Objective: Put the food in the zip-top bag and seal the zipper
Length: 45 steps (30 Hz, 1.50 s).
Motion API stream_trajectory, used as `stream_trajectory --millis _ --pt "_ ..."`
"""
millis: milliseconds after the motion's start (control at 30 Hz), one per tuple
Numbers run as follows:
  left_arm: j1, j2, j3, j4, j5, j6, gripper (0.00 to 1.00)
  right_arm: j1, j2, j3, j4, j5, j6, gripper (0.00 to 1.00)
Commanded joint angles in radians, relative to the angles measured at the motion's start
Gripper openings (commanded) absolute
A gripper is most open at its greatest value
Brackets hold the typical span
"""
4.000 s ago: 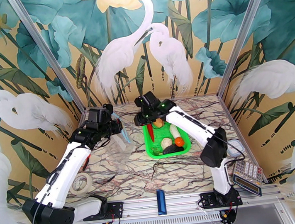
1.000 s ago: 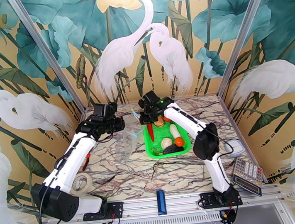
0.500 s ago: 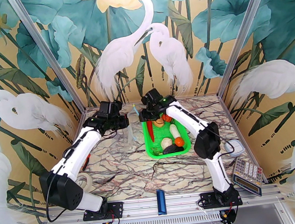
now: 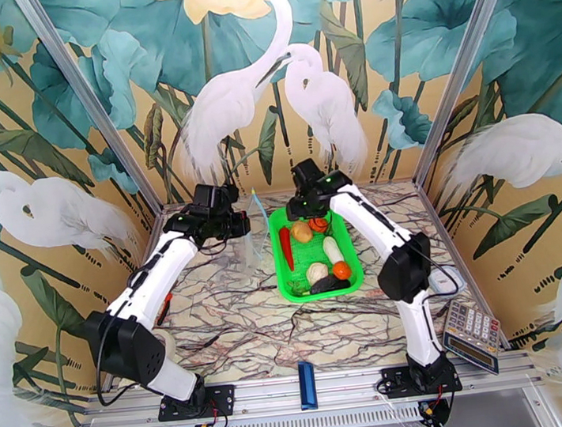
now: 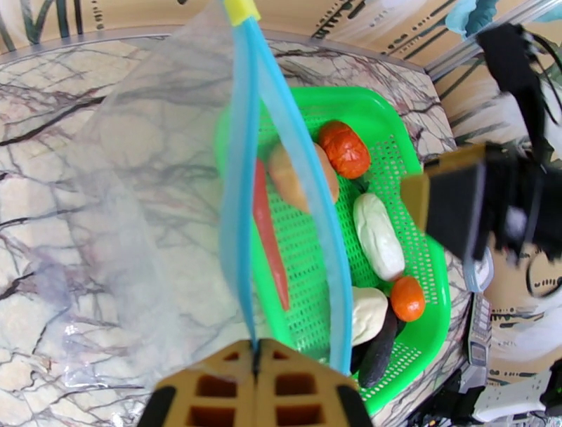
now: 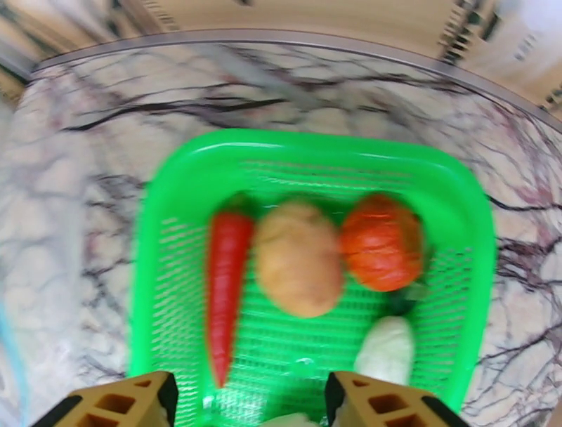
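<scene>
- The marble-patterned table (image 4: 236, 326) carries everything; both arms reach to its far middle.
- The zip-top bag (image 4: 249, 245) is clear and hangs off the table, just left of the basket. In the left wrist view, the bag (image 5: 140, 211) shows the marble through its film.
- The green mesh basket (image 4: 320, 292) sits right of the bag, with all the food inside it.
- The left gripper (image 4: 238, 222) has its fingers pressed together (image 5: 256, 347), pinching the bag at its mouth edge.
- The right gripper (image 4: 300, 208) hovers over the basket's far end. Its fingers are spread with nothing between them (image 6: 246, 393).
- The zipper (image 5: 239, 211) is a light-blue strip. Its two lips are parted, and one curves over the basket's left side.
- A red chili (image 4: 286, 245) lies along the basket's left wall.
- A white radish (image 4: 332, 249) lies mid-basket, towards the right.
- A dark eggplant (image 4: 327, 284) lies against the near wall.
- A tan potato (image 4: 302, 231) sits at the far end, beside the chili.
- The pale garlic (image 4: 317, 272) is near the eggplant.
- One tomato (image 4: 318, 224) sits just right of the potato; a second tomato (image 4: 341, 270) sits right of the garlic.
</scene>
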Motion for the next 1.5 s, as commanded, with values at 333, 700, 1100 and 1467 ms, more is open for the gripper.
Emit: stream_trajectory --millis 333,700,1100,1467 --pt "-0.005 0.076 0.073 -0.046 0.071 0.048 0.0 -0.042 0.234 0.174 -0.071 0.042 -0.004 0.67" --pt "-0.006 0.124 0.091 -0.03 0.083 0.026 0.0 -0.077 0.284 0.159 -0.028 -0.06 -0.003 0.69" --pt "-0.007 0.129 0.089 -0.042 0.075 0.041 0.0 -0.03 0.182 0.051 0.065 -0.159 0.043 0.67" --pt "-0.007 0.159 0.127 -0.067 0.071 0.065 0.0 0.023 0.13 -0.011 0.118 -0.219 0.09 0.6"
